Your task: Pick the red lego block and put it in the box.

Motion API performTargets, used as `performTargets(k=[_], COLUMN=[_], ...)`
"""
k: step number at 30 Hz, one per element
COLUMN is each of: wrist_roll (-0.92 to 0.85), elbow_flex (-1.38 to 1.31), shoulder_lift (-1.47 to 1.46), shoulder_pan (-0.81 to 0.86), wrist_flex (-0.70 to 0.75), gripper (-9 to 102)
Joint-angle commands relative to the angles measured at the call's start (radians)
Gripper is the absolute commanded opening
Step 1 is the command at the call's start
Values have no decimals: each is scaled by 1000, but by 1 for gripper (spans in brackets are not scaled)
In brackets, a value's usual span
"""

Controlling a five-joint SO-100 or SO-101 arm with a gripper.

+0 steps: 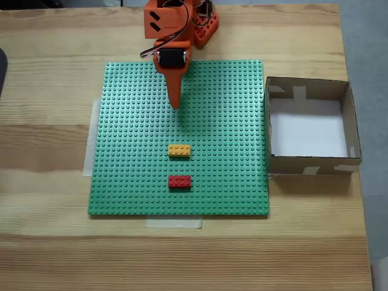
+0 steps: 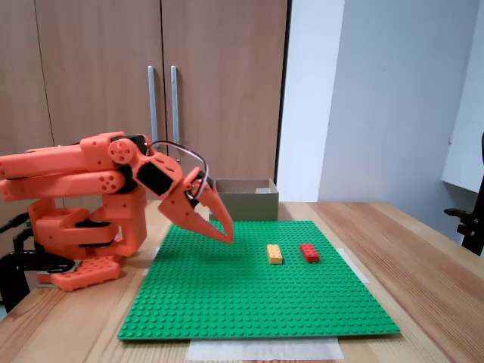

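Note:
The red lego block lies flat on the green studded baseplate, near its front edge in the fixed view from above. The box, brown cardboard with a white floor, stands open-topped just off the plate's right edge in that view and holds nothing. My orange gripper points down over the plate's back half, well short of the red block. Its fingers meet at the tip, shut on nothing.
A yellow-orange brick sits on the plate between the gripper and the red block. The arm's orange base stands behind the plate. Pale tape holds the plate to the wooden table.

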Motion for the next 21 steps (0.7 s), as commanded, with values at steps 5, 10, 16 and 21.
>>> performTargets(k=[5, 10, 16, 21], wrist_roll=[-2, -23, -6, 8], elbow_flex=[5, 8, 3, -58], shoulder_lift=[6, 6, -5, -25], shoulder_pan=[-2, -12, -11, -12], wrist_flex=[5, -5, -6, 51], gripper=[-1, -1, -1, -1])
